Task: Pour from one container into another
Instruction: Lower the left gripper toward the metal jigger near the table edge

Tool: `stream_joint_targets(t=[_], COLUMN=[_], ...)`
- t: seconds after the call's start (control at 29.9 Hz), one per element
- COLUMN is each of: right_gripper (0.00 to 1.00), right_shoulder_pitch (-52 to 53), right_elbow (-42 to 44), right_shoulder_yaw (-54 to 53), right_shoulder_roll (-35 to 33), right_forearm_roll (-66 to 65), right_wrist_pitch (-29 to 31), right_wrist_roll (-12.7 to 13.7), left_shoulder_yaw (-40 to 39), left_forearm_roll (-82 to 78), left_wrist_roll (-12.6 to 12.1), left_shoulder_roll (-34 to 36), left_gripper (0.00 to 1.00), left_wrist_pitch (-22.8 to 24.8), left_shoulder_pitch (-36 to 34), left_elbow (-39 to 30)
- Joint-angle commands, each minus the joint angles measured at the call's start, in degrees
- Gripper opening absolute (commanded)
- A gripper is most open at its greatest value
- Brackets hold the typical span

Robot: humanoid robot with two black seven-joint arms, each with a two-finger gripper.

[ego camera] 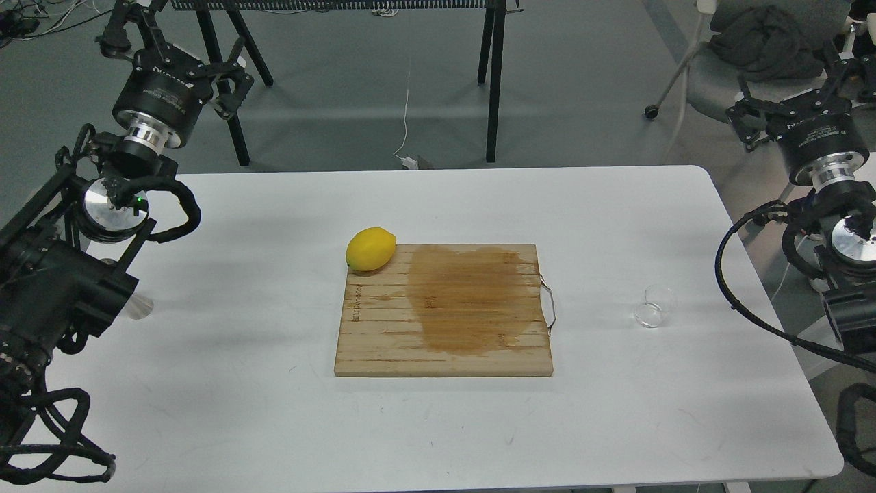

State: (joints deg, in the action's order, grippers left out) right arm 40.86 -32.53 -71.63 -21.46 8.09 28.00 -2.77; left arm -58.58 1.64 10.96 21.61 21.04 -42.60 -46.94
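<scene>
The right hand (756, 120) hangs raised past the tabletop's (205, 342) far right edge, fingers parted and holding nothing. The left hand (229, 85) is likewise raised, spread and unloaded on the opposite side. Below and inward of the right hand, well apart from it, the glass cup (654, 305) stands on the tabletop. It looks light, thin-walled, slick and breakable; a gentle pinch across its round wall seems wisest. I cannot make out the jigger for sure.

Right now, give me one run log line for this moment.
stage: pour not started | glass cup: on table right of cutting board, untouched | jigger: partly hidden behind left arm | left gripper: open, raised | right gripper: open, raised
</scene>
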Motion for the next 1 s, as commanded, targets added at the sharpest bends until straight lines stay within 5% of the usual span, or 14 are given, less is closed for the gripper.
stream_joint_targets(t=[0.0,0.17,0.37,0.7,0.9,0.97], right_gripper=[1.0,1.0,1.0,1.0,1.0,1.0], right_shoulder_pitch=[-0.26,-0.61,-1.4,-2.98,-3.42,-3.51], right_elbow=[0.01,0.01,-0.26,-0.17,-0.17,-0.17], right_shoulder_yaw=[0.0,0.0,-0.26,-1.49,-1.49,-1.49], right_shoulder_roll=[0.01,0.01,0.01,0.01,0.01,-0.08], right_forearm_roll=[0.0,0.0,0.0,0.09,0.09,0.09], right_wrist_pitch=[0.0,0.0,0.0,0.0,0.0,0.0], right_wrist_roll=[-0.05,-0.4,-0.4,-0.84,-0.84,-0.84], left_shoulder_yaw=[0.83,0.14,-2.06,-2.15,-2.59,-2.59], left_forearm_roll=[-0.14,-0.05,-0.49,-6.37,-12.36,-12.53], left_wrist_roll=[0.03,0.38,1.7,2.31,5.03,7.66], left_shoulder_roll=[0.37,1.51,7.21,24.0,26.21,26.29], left_gripper=[1.0,1.0,1.0,1.0,1.0,1.0], left_wrist_pitch=[-0.21,-0.38,0.23,-0.2,-2.49,-2.75], left_shoulder_pitch=[1.55,3.05,12.18,23.34,30.81,32.92], left_elbow=[-1.05,-2.36,-17.99,-33.81,-37.88,-38.05])
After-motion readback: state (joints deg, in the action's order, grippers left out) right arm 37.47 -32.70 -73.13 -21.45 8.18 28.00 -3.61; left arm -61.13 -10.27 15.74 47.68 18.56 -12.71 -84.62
